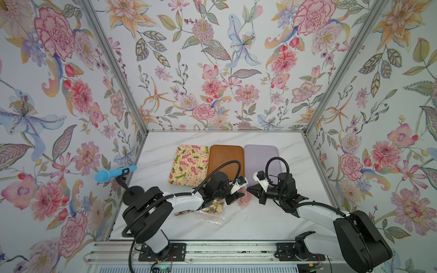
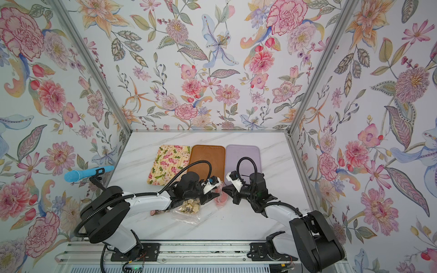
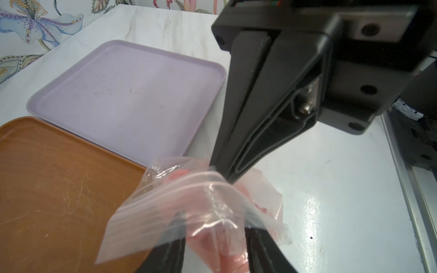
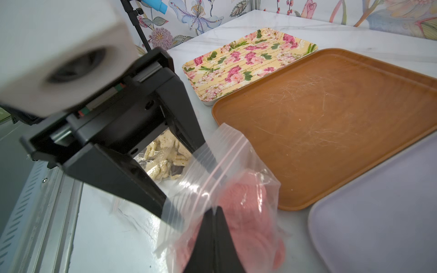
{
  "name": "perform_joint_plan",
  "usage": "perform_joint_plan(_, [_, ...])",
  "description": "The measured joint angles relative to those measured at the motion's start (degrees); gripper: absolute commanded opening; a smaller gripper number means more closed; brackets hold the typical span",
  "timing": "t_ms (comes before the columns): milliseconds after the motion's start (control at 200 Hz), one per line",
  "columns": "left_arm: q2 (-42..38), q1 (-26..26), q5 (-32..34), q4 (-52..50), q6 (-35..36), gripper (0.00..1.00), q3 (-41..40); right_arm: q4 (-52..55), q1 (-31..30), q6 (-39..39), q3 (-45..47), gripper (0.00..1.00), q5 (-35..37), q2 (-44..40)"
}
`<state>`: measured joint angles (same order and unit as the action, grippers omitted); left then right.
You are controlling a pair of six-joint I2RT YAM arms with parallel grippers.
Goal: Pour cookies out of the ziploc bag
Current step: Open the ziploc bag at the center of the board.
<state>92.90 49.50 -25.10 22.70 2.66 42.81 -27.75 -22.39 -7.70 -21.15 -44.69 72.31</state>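
The clear ziploc bag (image 1: 244, 199) (image 2: 221, 198) with flat pink cookies (image 4: 250, 212) hangs between my two grippers, just in front of the trays. My right gripper (image 4: 215, 209) (image 1: 247, 189) is shut, pinching the plastic by the zip strip (image 3: 165, 198). My left gripper (image 3: 214, 219) (image 1: 241, 192) faces it. Its jaws stand part-way apart around the bag's body under the strip. Pink cookies (image 3: 231, 257) sit between the fingers (image 3: 260, 245), and plastic drapes over their tips.
Three trays lie side by side behind the bag: floral (image 1: 188, 165), brown (image 1: 225, 158) and lilac (image 1: 260, 153). A second bag with cream and dark cookies (image 1: 212, 209) lies under my left arm. A blue microphone (image 1: 113, 173) stands at the left wall.
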Motion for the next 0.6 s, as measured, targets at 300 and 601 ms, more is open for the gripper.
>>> perform_joint_plan(300, [0.4, 0.0, 0.2, 0.0, 0.6, 0.08, 0.7, 0.0, 0.3, 0.0, 0.0, 0.0, -0.3, 0.0])
perform_joint_plan(601, [0.4, 0.0, 1.4, 0.0, 0.8, 0.0, 1.0, 0.0, 0.3, 0.1, 0.0, 0.0, -0.9, 0.0])
